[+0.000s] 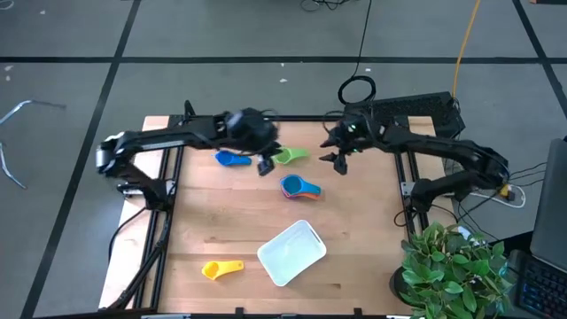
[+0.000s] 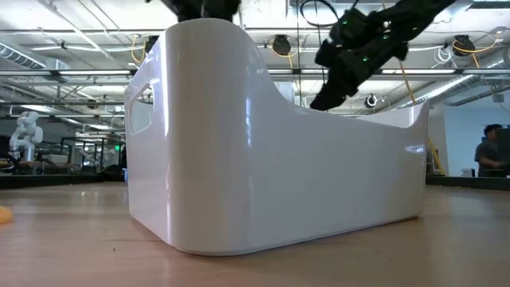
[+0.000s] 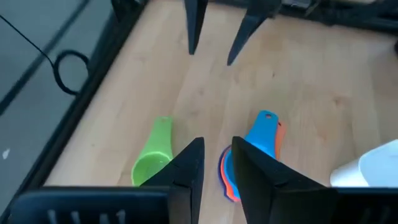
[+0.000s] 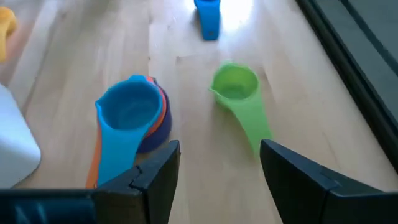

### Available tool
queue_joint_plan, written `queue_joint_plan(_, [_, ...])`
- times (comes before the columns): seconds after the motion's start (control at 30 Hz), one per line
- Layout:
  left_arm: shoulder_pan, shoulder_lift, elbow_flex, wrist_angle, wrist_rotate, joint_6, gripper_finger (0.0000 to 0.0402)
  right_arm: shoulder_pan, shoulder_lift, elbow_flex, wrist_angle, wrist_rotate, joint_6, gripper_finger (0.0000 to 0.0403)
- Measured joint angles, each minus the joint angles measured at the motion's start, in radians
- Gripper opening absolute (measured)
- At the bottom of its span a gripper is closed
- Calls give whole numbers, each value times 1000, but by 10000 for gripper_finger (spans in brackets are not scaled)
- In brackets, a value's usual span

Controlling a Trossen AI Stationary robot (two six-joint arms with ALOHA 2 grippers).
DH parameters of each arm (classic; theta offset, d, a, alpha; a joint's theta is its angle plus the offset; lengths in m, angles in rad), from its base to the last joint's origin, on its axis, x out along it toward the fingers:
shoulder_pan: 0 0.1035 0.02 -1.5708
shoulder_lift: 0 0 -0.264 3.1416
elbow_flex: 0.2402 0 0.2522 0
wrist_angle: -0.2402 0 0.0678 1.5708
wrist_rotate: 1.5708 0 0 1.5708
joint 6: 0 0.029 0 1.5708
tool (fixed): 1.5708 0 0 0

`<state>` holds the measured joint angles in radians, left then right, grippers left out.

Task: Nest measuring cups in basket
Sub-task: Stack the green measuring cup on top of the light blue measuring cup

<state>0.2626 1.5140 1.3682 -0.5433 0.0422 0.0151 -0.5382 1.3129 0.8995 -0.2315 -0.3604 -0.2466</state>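
While hovering above the far half of the table, left gripper shows a narrow gap, empty; right gripper stands wide, empty. Between them lies green cup, with blue cup beside it. Nearer sits nested stack, blue atop orange and darker bowls. Advisable: descend squarely over a handle, close gently, lift level. Basket and yellow cup lie well apart. Red cup not discernible; stack count uncertain.
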Motion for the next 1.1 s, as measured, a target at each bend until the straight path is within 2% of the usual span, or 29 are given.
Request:
queue_joint_plan(0.2, [0,-226,-272,244,-1,-41,86,-20,169,118,7,-41,-87,215])
queue_joint_plan(0.33, [0,-331,-410,355,-1,-51,86,-30,269,175,15,-85,-138,215])
queue_joint_plan(0.5, [0,-415,-538,446,0,-74,86,-43,376,220,31,-88,-190,215])
queue_joint_plan(0.63, [0,-450,-589,453,10,-97,100,-66,447,248,35,-87,-208,215])
queue_joint_plan(0.9, [4,-457,-616,448,-8,-124,187,-90,569,289,30,-91,-237,215])
queue_joint_plan(1.1, [4,-456,-616,449,-16,-128,223,-91,613,319,29,-89,-249,215])
